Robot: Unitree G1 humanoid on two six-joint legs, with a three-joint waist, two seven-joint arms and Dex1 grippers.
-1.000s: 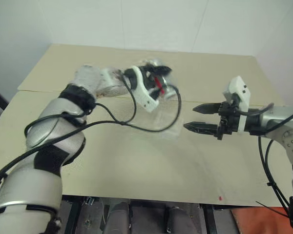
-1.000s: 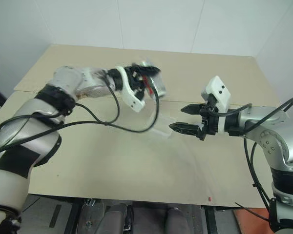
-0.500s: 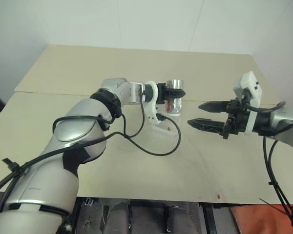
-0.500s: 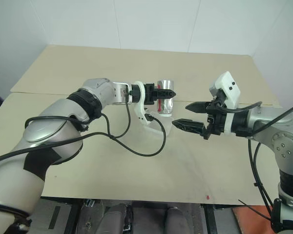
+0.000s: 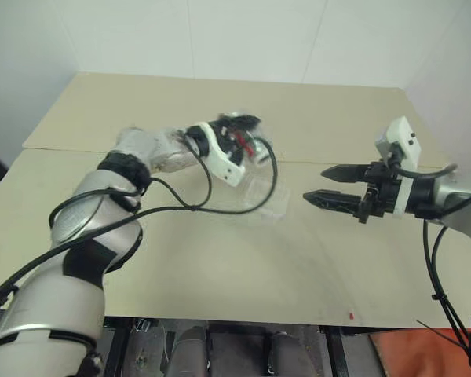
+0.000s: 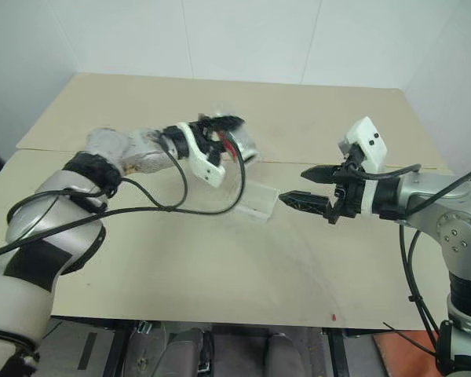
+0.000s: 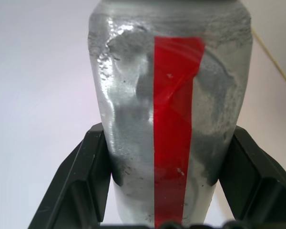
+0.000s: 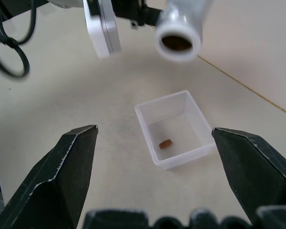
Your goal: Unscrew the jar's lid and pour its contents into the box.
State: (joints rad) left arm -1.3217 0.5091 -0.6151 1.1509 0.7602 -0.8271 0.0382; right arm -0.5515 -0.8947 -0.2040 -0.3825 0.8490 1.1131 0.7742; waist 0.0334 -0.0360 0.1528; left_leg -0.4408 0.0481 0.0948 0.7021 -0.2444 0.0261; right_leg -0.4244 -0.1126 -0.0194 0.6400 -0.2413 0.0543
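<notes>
The jar (image 7: 171,124) is held clamped in the left gripper (image 5: 239,140) fingers, tilted open-mouthed above the box (image 8: 176,129) on the tabletop (image 5: 220,259); the right gripper (image 5: 323,186) stands empty, fingers apart, beside the box; contents could be spilled outside the box through misalignment.

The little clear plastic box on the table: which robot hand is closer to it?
Left. The left hand holds the silvery metal jar with the red stripe just above the clear plastic box. The right hand hangs open beside the box, a bit farther off.
</notes>
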